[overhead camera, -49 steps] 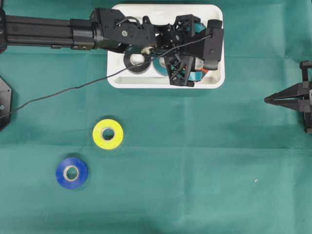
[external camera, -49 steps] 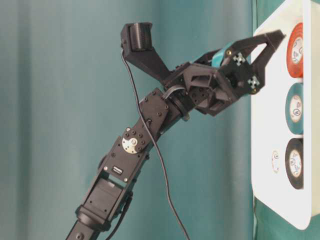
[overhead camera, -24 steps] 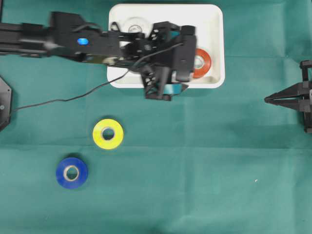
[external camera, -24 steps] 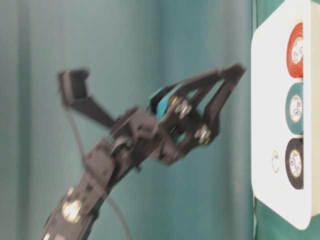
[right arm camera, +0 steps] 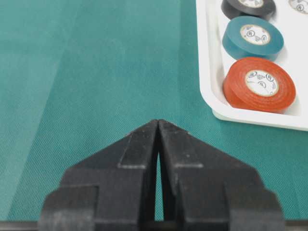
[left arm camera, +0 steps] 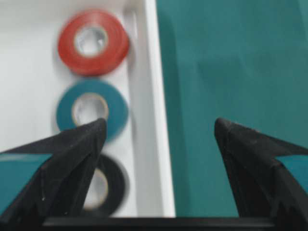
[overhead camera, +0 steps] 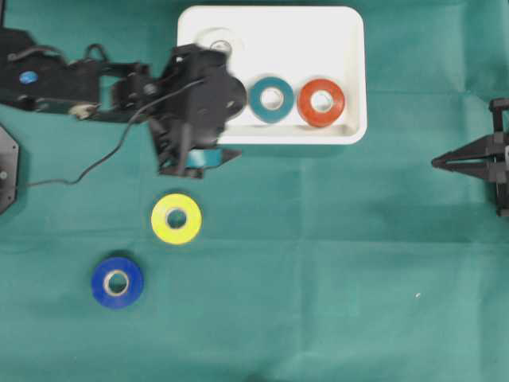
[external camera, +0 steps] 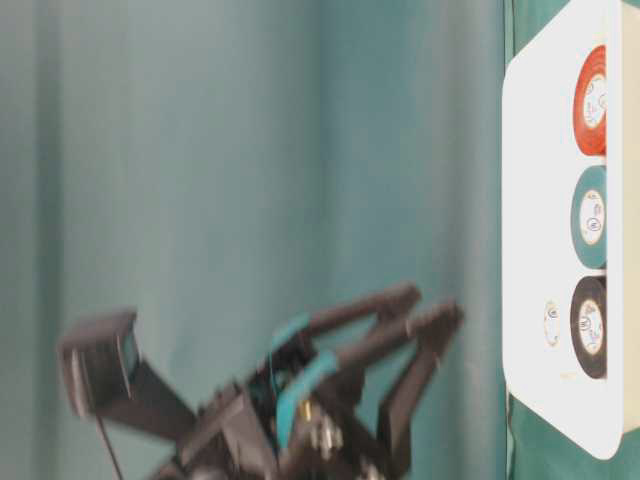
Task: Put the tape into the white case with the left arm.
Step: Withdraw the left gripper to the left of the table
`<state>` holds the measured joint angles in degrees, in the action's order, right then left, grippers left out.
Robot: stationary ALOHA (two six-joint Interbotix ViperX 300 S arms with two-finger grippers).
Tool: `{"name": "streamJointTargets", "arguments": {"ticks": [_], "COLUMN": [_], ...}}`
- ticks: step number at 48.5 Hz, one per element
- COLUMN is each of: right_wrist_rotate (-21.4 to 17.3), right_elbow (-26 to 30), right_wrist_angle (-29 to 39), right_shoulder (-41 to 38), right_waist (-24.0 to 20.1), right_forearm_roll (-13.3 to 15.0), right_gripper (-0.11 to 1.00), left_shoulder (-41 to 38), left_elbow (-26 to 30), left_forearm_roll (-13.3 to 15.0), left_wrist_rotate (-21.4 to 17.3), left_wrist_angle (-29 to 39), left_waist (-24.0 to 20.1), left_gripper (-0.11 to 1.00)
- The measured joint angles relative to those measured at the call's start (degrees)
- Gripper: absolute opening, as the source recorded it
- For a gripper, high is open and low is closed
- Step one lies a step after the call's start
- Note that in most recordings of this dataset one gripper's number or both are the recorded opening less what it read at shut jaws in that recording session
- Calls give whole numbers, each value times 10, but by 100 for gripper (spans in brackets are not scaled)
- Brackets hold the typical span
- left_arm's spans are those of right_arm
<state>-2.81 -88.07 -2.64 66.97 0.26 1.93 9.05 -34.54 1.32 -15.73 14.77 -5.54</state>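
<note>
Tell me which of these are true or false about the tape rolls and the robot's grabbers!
1. The red roll lies inside the white case. True.
2. The yellow roll is in the case. False: it lies on the green cloth.
3. The left gripper is open and holds nothing. True.
4. The right gripper is wide open. False: it is shut.
5. The blue roll sits on the yellow roll. False: they lie apart.

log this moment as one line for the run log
left gripper: open, empty | white case: red, teal, black tape | on cloth: yellow, blue
</note>
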Motion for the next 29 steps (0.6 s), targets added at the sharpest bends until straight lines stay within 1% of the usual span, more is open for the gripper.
{"name": "streamJointTargets", "arguments": {"ticks": [16, 29], "right_wrist_rotate": [0, 0], "right_elbow": [0, 0], "right_wrist_angle": [-1, -1], "right_shoulder": [0, 0], "right_waist": [0, 0], "right_forearm_roll": [0, 0], "right_gripper": [-9, -9], "left_shoulder": [113, 197], "left_elbow": [-126, -206], "left_forearm_roll": [0, 0], "left_wrist_rotate": [-1, -1], "left_wrist_angle": [-25, -27], "left_waist": [2, 4], "left_gripper": [91, 91]}}
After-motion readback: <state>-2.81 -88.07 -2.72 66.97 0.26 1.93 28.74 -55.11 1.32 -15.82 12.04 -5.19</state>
